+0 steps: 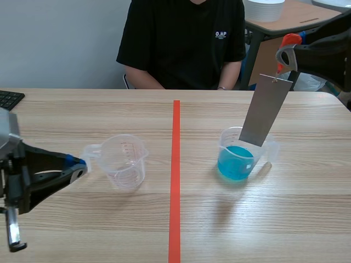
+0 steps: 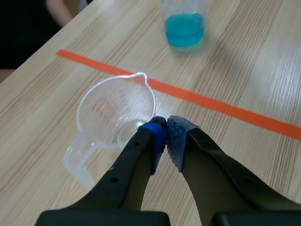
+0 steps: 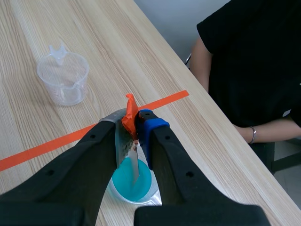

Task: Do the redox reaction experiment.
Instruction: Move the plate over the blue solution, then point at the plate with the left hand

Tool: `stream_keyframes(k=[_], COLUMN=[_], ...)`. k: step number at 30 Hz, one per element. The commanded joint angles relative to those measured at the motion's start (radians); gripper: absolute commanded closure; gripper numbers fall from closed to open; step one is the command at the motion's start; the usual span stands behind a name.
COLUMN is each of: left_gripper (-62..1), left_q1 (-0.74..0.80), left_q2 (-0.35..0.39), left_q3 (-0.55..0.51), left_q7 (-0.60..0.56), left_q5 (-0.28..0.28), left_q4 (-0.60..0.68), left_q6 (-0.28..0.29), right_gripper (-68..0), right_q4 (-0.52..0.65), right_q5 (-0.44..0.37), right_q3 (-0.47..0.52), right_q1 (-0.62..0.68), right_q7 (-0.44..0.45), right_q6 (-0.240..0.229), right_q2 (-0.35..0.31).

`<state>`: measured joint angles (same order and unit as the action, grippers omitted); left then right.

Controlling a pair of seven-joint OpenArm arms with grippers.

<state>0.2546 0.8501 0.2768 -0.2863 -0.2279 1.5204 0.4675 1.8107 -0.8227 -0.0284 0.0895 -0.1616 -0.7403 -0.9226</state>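
Scene view: the right pincer (image 1: pixel 284 55) clamps a grey metal strip (image 1: pixel 266 112), its lower end inside the cup of blue liquid (image 1: pixel 237 161). Left wrist view: the left pincer (image 2: pixel 165 128) is closed on nothing beside the empty measuring cup (image 2: pixel 115 106). Right wrist view: the strip enters tilted, so a sideways drag could tip the cup

**A:** Bright, even room light across the table (image 1: pixel 109 230), and it's soft, coming from overhead.

**B:** Shadows are faint. There's a pale one spilling from the blue beaker (image 1: pixel 237 159) toward the robot's right, and a thinner one under the clear cup (image 1: pixel 125 161).

**A:** The metal strip (image 1: pixel 266 109) reads flat grey, with no glare.

**B:** There's a mild sheen on the wood in the left wrist view. The black shirt (image 1: pixel 181 38) swallows all detail but a small white logo.
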Motion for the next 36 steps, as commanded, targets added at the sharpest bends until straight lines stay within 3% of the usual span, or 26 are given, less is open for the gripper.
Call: stream_keyframes(k=[1,13,18,27,36], left_gripper=[-4.5,-4.5,-4.5,-4.5,-4.5], left_q1=[-0.041,-0.333,-0.402,-0.5,-0.591], left_q2=[-0.031,-0.235,-0.324,-0.479,-0.596], left_q3=[0.014,0.223,0.283,0.352,0.383], left_q7=[0.015,0.239,0.282,0.283,0.284], left_q5=[-0.014,-0.01,0.043,0.119,0.121], left_q4=[0.011,0.01,-0.023,-0.204,-0.362], left_q6=[-0.001,-0.035,-0.056,-0.084,-0.084], right_gripper=[-1.3,-1.3,-1.3,-1.3,-1.3], right_q4=[0.013,0.013,0.013,0.013,0.013], right_q5=[-0.014,0.057,0.076,0.079,0.079], right_q3=[-0.005,-0.005,-0.005,-0.005,-0.005], right_q1=[-0.018,-0.02,-0.02,-0.02,-0.02], right_q7=[0.016,0.015,0.014,0.014,0.015], right_q6=[-0.005,-0.005,-0.005,-0.005,-0.005], right_q2=[-0.01,0.042,0.053,0.053,0.053])
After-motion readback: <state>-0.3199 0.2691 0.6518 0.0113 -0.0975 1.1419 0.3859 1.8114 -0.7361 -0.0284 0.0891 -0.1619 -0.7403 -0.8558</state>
